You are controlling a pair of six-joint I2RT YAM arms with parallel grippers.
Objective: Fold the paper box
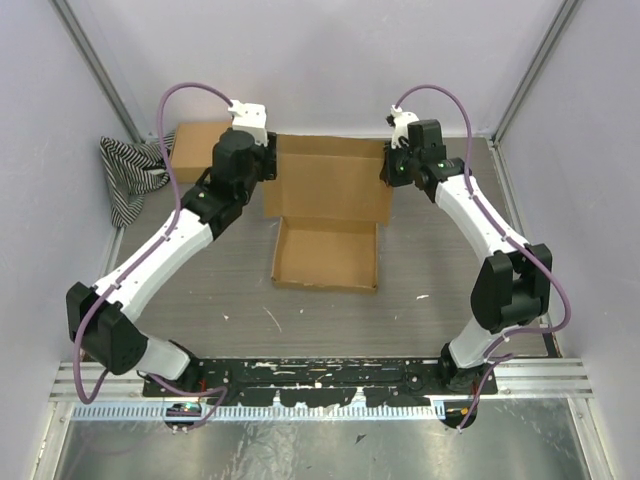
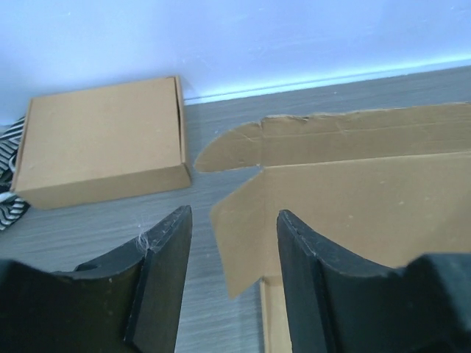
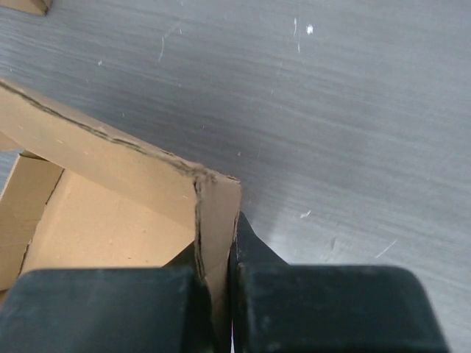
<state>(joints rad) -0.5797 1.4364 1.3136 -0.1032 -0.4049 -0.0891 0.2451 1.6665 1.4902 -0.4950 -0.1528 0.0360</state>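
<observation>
The paper box (image 1: 330,215) lies in the middle of the table, with its shallow tray nearest me and its lid panel (image 1: 335,180) standing open behind it. My left gripper (image 1: 268,165) is open at the lid's left edge. In the left wrist view its fingers (image 2: 234,220) straddle the tip of the lid's pointed side flap (image 2: 243,235) without pinching it. My right gripper (image 1: 390,172) is at the lid's right edge. In the right wrist view it (image 3: 217,243) is shut on the lid's side flap (image 3: 217,209), which stands upright.
A second, closed brown box (image 1: 195,150) sits at the far left; it also shows in the left wrist view (image 2: 99,140). A striped cloth (image 1: 125,175) lies beside it against the left wall. Pale walls enclose the table at the back and sides.
</observation>
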